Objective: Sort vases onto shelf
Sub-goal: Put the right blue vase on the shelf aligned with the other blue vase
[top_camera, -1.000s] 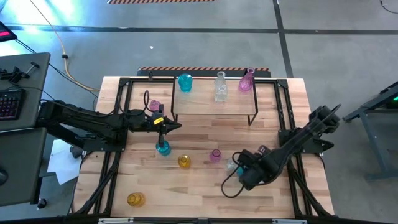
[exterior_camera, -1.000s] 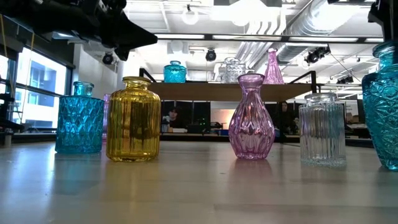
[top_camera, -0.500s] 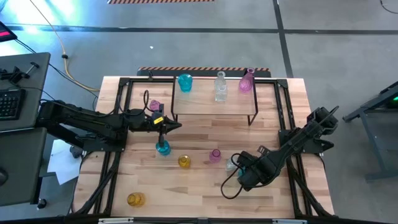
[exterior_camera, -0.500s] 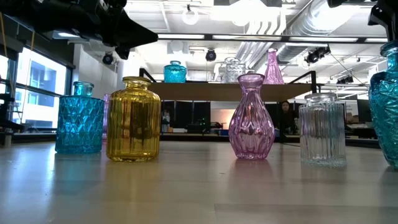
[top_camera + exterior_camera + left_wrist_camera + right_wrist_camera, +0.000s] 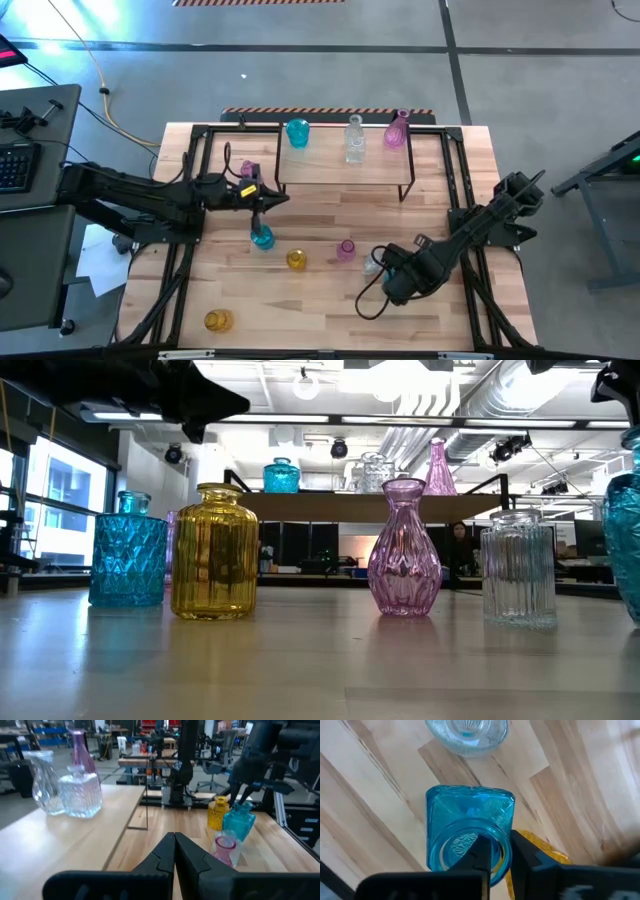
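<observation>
My right gripper points down, shut on a teal square bottle. That bottle also shows at the right edge of the low view and in the left wrist view. In the high view the right gripper covers it. Loose on the table stand a clear vase, a pink vase, a yellow jar and another teal vase. The shelf carries a teal, a clear and a pink vase. My left gripper is level, shut and empty. My right gripper holds the teal bottle by the rim of its mouth. One finger is inside the opening and the other outside, both coming from above and pointing down. The bottle is upright; whether its base rests on the table I cannot tell.
A yellow vase stands right beside the held bottle, and the clear vase just beyond it. A purple vase is by the left arm, a yellow one at the near left. Black frame rails run along both table sides.
In the low view, the teal bottle at the right edge has shifted a little toward the table's right, with more of it now out of the picture. The other vases stand as before.
</observation>
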